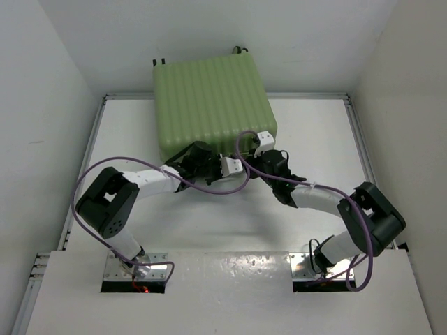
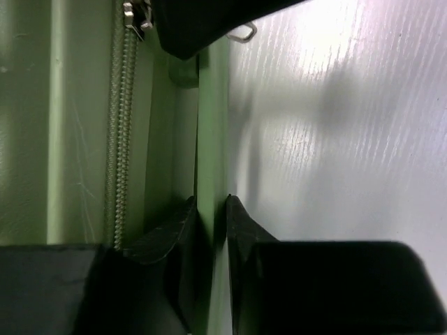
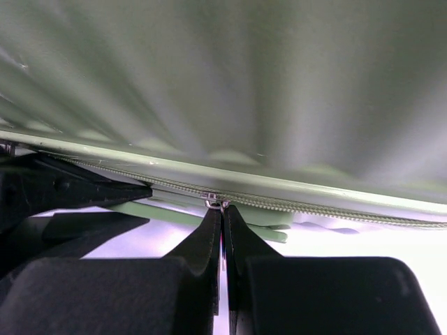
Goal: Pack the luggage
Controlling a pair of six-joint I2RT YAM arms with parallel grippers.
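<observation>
Well, the luggage [image 1: 209,105] lies flat at the far middle of the tabletop [image 1: 314,139], ribbed green shell up, lid down, and its small black wheels on the side away from the arms. Both arms reach in to its near edge and meet there close together, the left coming from the left and the right from the right.

From the left wrist, the left claw [image 2: 211,216] is nearly shut on a thin green lip of the luggage. One finger [image 2: 174,230] is on the shell side and the other on the tabletop side, with only the lip's thickness between them. The zipper [image 2: 120,139] runs just beside that lip, and the tip of the right claw [image 2: 202,28] shows dark at the top of the view.

From the right wrist, the right claw [image 3: 222,216] is pinched almost fully together, its two fingertips meeting on the small metal pull [image 3: 215,202]. The zipper [image 3: 335,206] goes off along the seam to both sides of the pull, under the shell's rounded edge. The left claw [image 3: 70,188] sits just to the left, touching the same edge.

From above, the wrists hide the fingertips. I cannot tell how far along the seam is closed.
</observation>
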